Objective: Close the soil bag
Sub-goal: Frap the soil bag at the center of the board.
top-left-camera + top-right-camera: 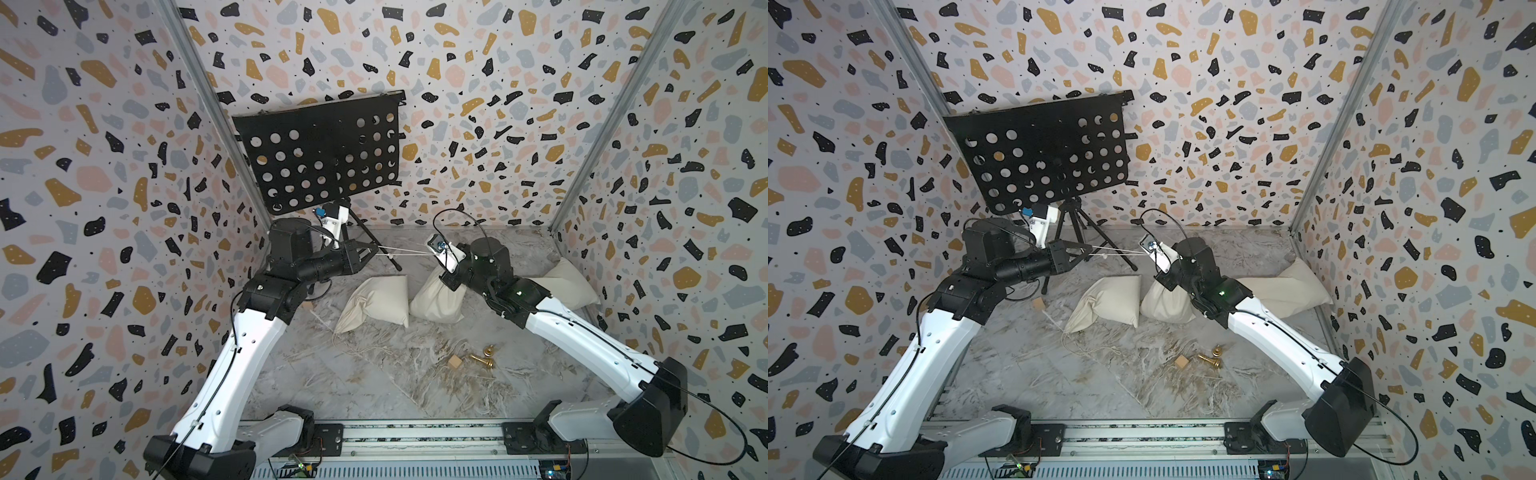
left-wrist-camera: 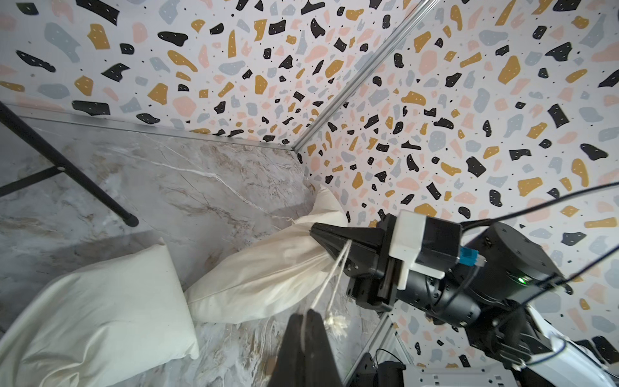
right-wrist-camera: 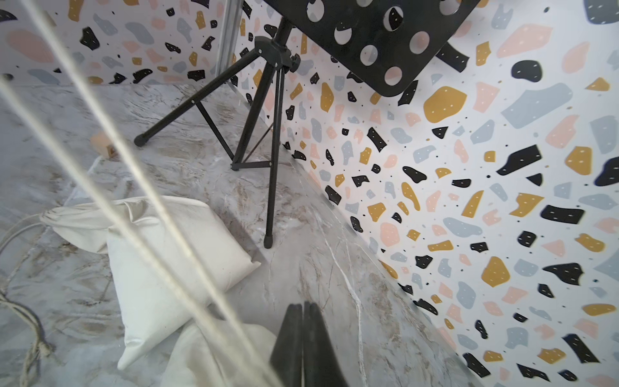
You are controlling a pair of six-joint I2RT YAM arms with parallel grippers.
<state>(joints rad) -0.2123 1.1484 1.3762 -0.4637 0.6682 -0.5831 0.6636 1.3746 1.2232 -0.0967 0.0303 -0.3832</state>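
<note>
A marble-patterned counter (image 1: 374, 386) sits inside terrazzo-print walls, with 2 robot arms reaching in from the near edge.

The soil bag (image 1: 432, 301), a cream cloth sack, lies near the middle of the counter toward the back, with its gathered neck pointing up. The right tool (image 1: 444, 277) comes down onto that neck. Its jaws are closed together in the right wrist view, tips (image 3: 303, 311) nearly meeting. Whether cloth is pinched between them cannot be told.

The drawstring (image 1: 407, 250), 2 thin pale strands, runs taut from the bag's neck across to the left tool (image 1: 376, 248), which hangs above the counter off to the left. The left wrist view shows this tool (image 2: 308, 316) clamped shut on the drawstring (image 2: 331, 284), with a frayed knot just beside its tips.

A 2nd cream bag (image 1: 378, 303) lies touching the soil bag's left side, a loose cord (image 1: 353, 351) trailing from it. A 3rd bag (image 1: 567, 282) rests against the right wall. A black perforated music stand (image 1: 320, 153) stands in the back left corner. Nearer the front lie a wooden block (image 1: 455, 362) and 2 small brass pieces (image 1: 484, 358).
</note>
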